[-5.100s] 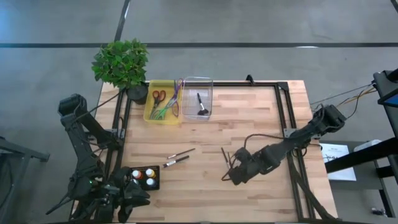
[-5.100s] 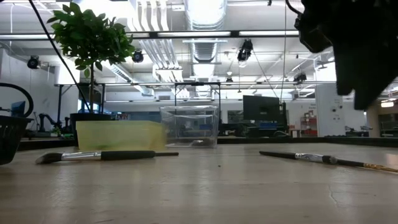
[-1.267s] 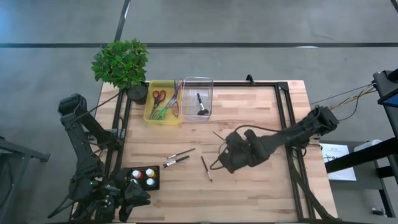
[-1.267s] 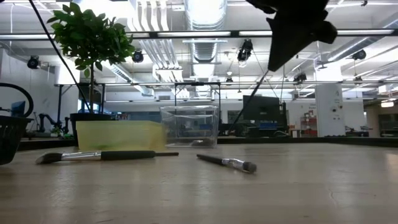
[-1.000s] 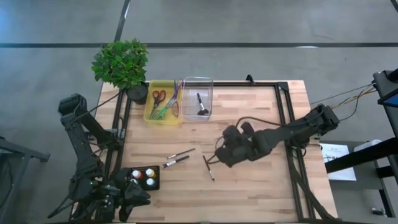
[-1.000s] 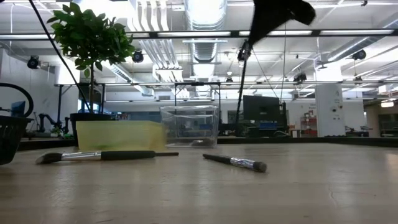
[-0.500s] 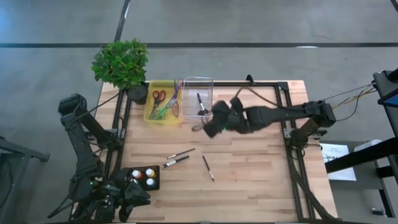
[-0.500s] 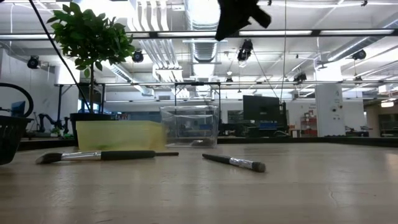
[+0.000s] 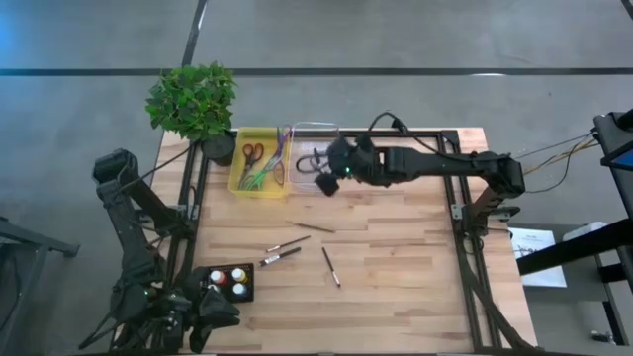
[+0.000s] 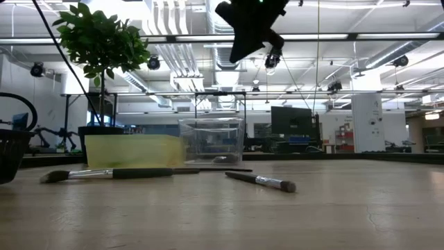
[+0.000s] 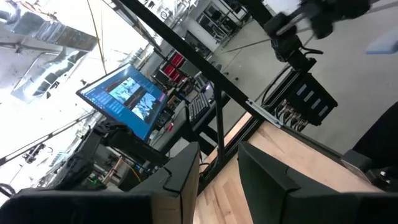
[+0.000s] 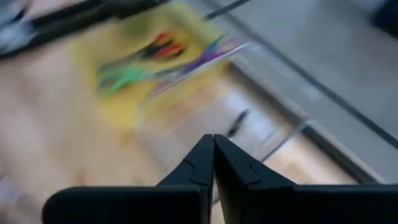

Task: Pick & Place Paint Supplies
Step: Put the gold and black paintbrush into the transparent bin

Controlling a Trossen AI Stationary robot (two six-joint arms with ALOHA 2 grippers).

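My right gripper [image 9: 322, 184] hangs shut above the near edge of the clear bin [image 9: 315, 148], high over the table in the low view [image 10: 236, 52]; nothing shows between its fingers [image 12: 213, 142]. A dark brush [image 9: 318, 163] lies in that bin. On the table lie a thin brush [image 9: 312, 227], two brushes [image 9: 285, 249] and another brush [image 9: 330, 267]. Paint bottles [image 9: 229, 282] stand in a black holder at the near left. Beside them my left gripper [image 11: 217, 180] points level into the room, open and empty.
A yellow bin [image 9: 257, 161] with scissors and coloured tools stands left of the clear bin. A potted plant [image 9: 193, 104] is at the far left corner. A black frame [image 9: 450, 178] borders the wooden top. Bare wood lies at the right half of the table.
My right gripper has swung from the table's middle toward the far edge and left, rising well up, and now hangs over the clear bin. The thin brush that hung below it a second ago now lies flat on the table, just short of the bin.
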